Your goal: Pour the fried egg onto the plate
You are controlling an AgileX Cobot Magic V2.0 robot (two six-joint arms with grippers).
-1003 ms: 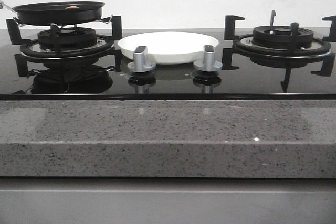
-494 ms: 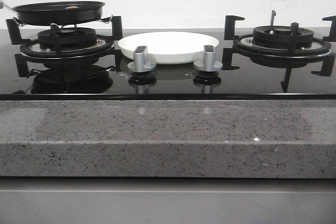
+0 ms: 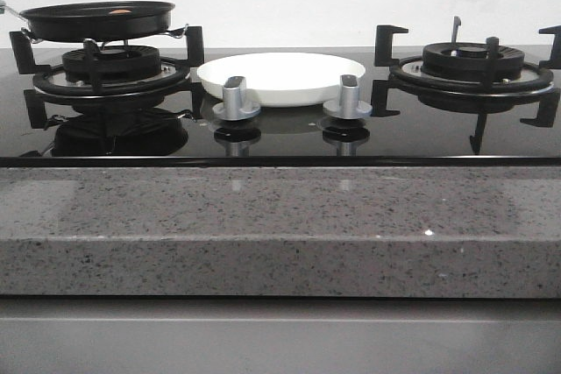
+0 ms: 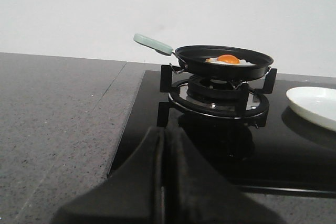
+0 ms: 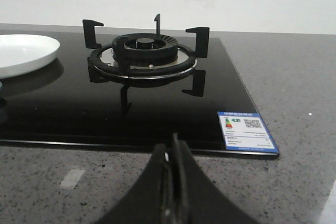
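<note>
Pan (image 4: 222, 62) on the left burner (image 3: 112, 70) carries the fried egg (image 4: 227, 60), yolk up, lying flat on its black floor; from the front only a sliver of the egg (image 3: 121, 12) shows over the rim. The pan's pale green handle (image 4: 153, 44) sticks out away from the plate, toward the bare grey worktop (image 4: 58, 108), and its long axis runs roughly across the hob. The left claw (image 4: 164, 145) hovers in front of that burner, pressed together and gripping nothing, so the handle lies ahead of it and somewhat up; this arm is clearly the nearer one. The plate (image 3: 281, 77) sits mid-hob behind two silver knobs (image 3: 235, 99), bare. Past it the right burner (image 5: 142, 51) stands unused. The right claw (image 5: 172, 166) is likewise closed on nothing, well apart from the pan. A blue energy label (image 5: 247, 131) with a QR code is stuck at the glass corner; its print seems too small to read
</note>
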